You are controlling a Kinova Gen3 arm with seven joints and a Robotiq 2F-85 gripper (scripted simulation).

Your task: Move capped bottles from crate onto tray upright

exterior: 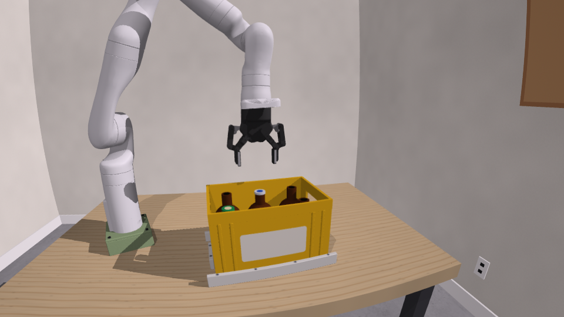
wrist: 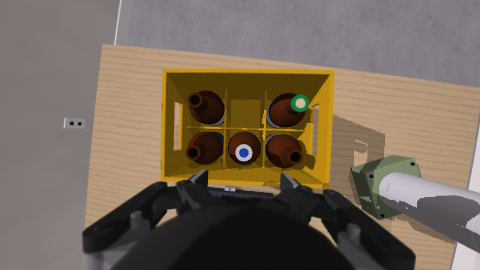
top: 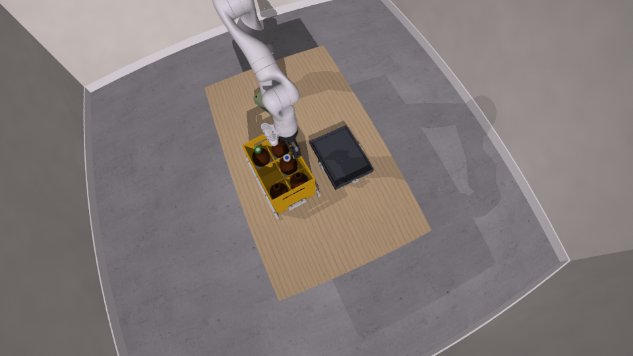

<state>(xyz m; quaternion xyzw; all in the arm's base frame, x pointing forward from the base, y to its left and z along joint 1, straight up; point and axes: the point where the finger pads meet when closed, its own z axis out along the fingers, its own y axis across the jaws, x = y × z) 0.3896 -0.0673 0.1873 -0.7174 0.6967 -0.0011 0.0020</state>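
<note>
The tool (top: 295,149) (exterior: 257,158) (wrist: 243,179), fingers spread wide and holding nothing, hangs above the crate (top: 295,198) (exterior: 272,211) (wrist: 247,73). Inside the crate stand the blue-and-white-capped bottle (top: 288,164) (exterior: 259,201) (wrist: 244,145), the green-capped bottle (top: 261,156) (exterior: 228,208) (wrist: 286,110) and three open ones; beside the crate lies the tray (top: 340,157).

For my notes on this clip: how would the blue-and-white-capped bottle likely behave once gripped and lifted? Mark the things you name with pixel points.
The capped bottle (top: 288,165) (exterior: 259,199) (wrist: 243,145) looks like glass, so probably rigid and somewhat slippery. Its narrow neck above a wide body suggests it might swing if pinched high. Cell dividers around it should likely limit tipping until it clears them.
</note>
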